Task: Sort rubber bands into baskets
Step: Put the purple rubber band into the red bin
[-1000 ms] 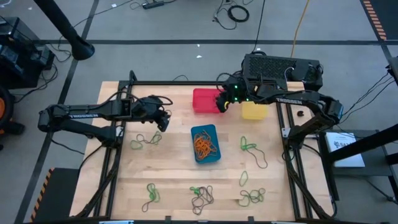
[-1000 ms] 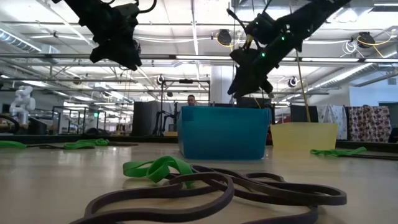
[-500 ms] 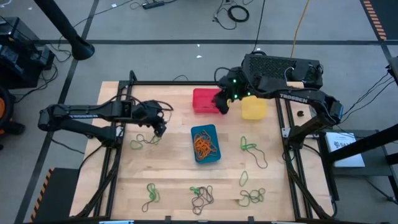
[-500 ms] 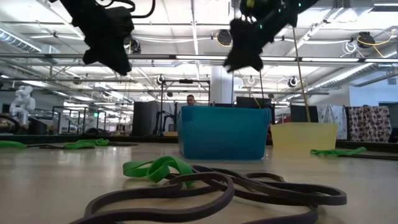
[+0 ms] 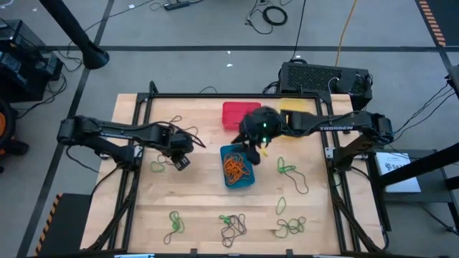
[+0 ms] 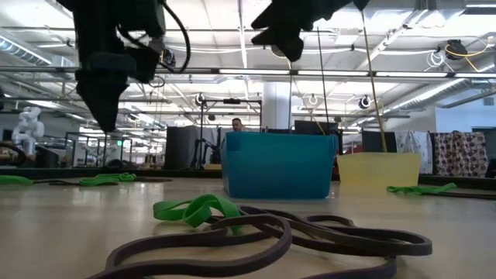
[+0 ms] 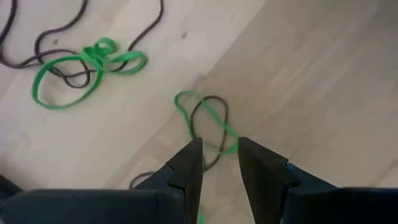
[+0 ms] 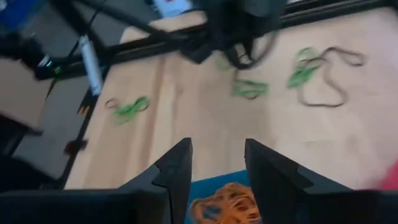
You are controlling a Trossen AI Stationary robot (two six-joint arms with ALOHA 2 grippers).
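High view: wooden table (image 5: 201, 208) fills the centre of the frame, 2 dark arms reaching in from either side. 3 baskets sit in the upper middle: red basket (image 5: 233, 113) at top, yellow basket (image 5: 290, 114) just right of it and largely covered by the right arm, blue basket (image 5: 237, 166) below them at centre, holding a heap of orange rubber bands (image 5: 235, 168).

Left gripper (image 5: 178, 159) is at left of centre, low over a green and dark band tangle (image 5: 162, 164). Left wrist view shows its fingers (image 7: 186, 168) narrowly parted, empty, a green and dark loop (image 7: 208, 121) lying on the wood just ahead of the tips.

Right gripper (image 5: 256, 152) hangs at the blue basket's upper right corner. Right wrist view shows its fingers (image 8: 174, 171) parted, nothing between them.

Loose green and dark bands (image 5: 233, 226) lie scattered along the lower edge; more green bands (image 5: 287, 169) lie at right of centre.
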